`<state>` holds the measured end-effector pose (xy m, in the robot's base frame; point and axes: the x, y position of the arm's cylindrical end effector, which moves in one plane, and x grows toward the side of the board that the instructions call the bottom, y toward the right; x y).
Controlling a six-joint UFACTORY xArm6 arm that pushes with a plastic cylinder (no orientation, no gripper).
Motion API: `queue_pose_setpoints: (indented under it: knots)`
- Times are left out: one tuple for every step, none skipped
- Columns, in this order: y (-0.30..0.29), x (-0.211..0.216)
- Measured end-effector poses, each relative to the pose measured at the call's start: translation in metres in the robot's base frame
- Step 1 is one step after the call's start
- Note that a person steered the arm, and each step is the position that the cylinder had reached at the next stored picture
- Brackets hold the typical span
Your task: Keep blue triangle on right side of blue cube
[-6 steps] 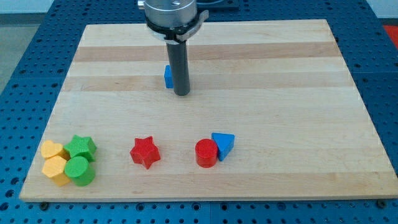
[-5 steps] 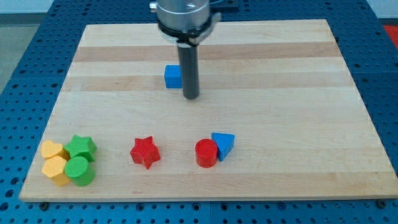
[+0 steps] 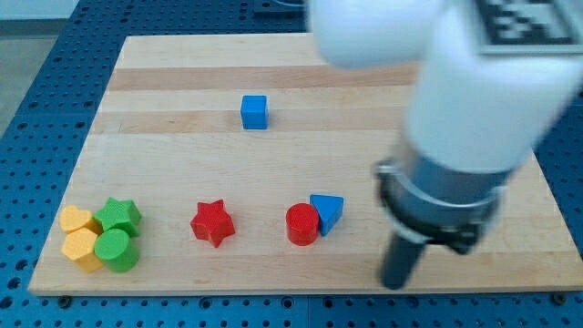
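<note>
The blue cube (image 3: 254, 111) sits alone in the upper middle of the wooden board (image 3: 164, 164). The blue triangle (image 3: 327, 212) lies lower, toward the view's bottom, to the right of the cube, touching a red cylinder (image 3: 301, 224) on its left. My tip (image 3: 394, 282) is near the board's bottom edge, to the lower right of the blue triangle and apart from it. The arm's large white body fills the view's upper right.
A red star (image 3: 212, 222) lies left of the red cylinder. At the bottom left, a green star (image 3: 120, 216), a green cylinder (image 3: 116, 249) and two yellow blocks (image 3: 80, 235) sit clustered together.
My tip has swung from beside the blue cube down to the view's lower right, near the bottom edge. The blocks have not moved.
</note>
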<state>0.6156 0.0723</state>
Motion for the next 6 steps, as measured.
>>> queue_pose_setpoints:
  knots:
    - [-0.025,-0.038]
    - [-0.039,-0.093]
    - [-0.046,-0.131]
    - [-0.046,-0.117]
    - [-0.047,-0.090]
    - [-0.064,-0.081]
